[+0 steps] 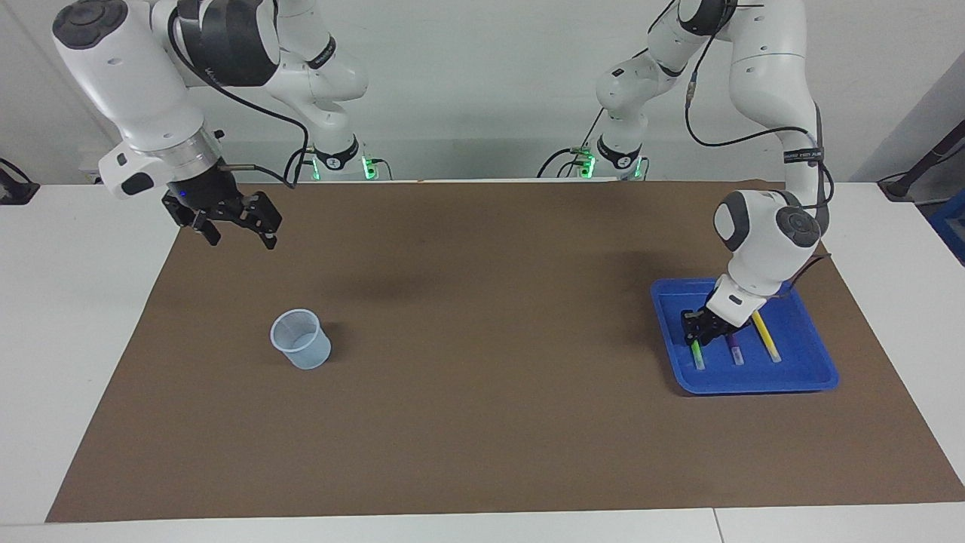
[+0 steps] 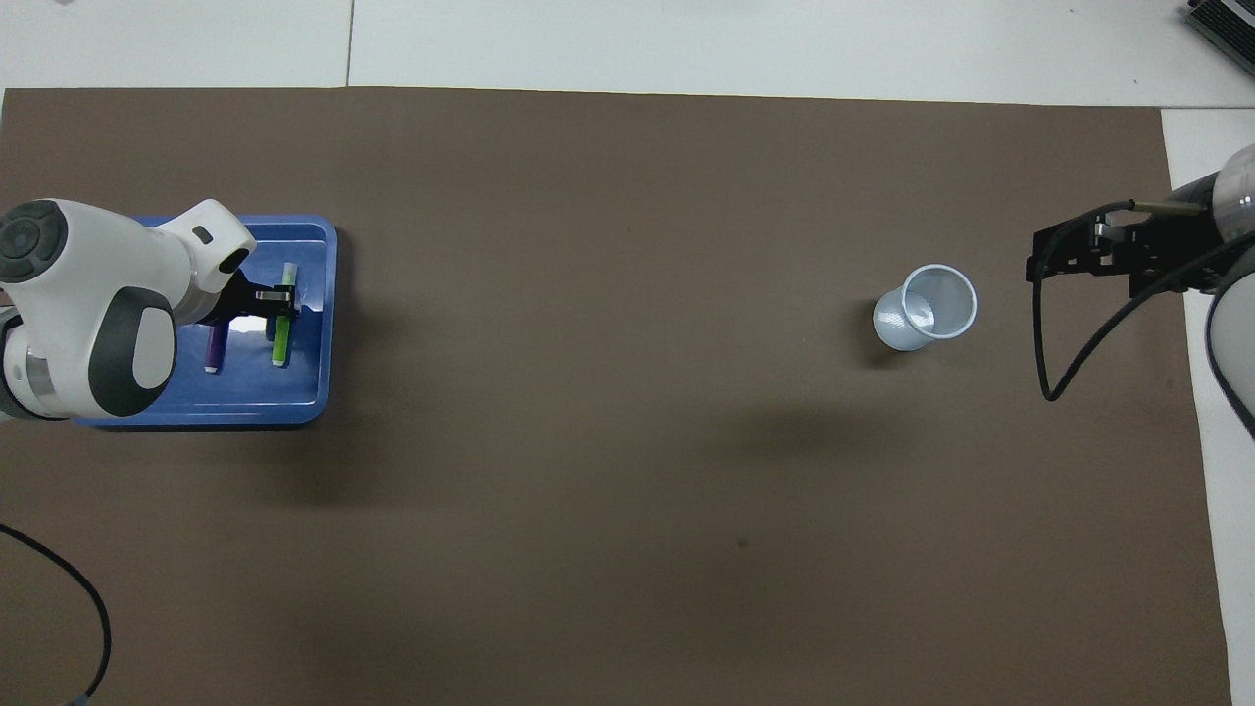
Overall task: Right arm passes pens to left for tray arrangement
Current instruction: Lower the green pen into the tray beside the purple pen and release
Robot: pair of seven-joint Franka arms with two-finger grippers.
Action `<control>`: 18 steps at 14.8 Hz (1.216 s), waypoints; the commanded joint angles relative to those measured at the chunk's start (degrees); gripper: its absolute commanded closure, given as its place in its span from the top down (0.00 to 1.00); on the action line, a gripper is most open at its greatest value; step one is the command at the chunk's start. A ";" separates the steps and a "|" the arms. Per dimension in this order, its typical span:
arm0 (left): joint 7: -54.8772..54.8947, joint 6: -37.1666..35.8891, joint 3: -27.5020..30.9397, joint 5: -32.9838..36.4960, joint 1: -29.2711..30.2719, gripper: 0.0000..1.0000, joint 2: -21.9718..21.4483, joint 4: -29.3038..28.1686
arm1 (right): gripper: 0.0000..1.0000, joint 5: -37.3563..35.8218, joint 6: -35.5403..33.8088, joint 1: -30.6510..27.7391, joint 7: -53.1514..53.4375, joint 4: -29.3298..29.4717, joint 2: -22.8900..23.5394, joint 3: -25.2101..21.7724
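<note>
Pens lie side by side in the blue tray [image 1: 818, 369] at the left arm's end of the bench: the green pen [image 1: 697, 354] by the tray's inner rim, the purple pen [image 1: 733, 351] in the middle, the yellow pen [image 1: 767, 336] toward the outer rim. Left gripper [image 1: 700, 329] sits low over the green pen's upper end; whether its claw grips the pen I cannot tell. Right gripper [image 1: 240, 228] waits, claw wide and empty, above the brown mat's [image 1: 482, 422] corner, with a translucent cup [image 1: 301, 339] standing apart from it.
</note>
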 commanded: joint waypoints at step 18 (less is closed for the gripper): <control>-2.72 -27.96 0.69 0.23 -4.04 1.00 -19.52 3.82 | 1.00 -1.20 -1.50 -0.48 -1.02 -0.77 -1.25 0.63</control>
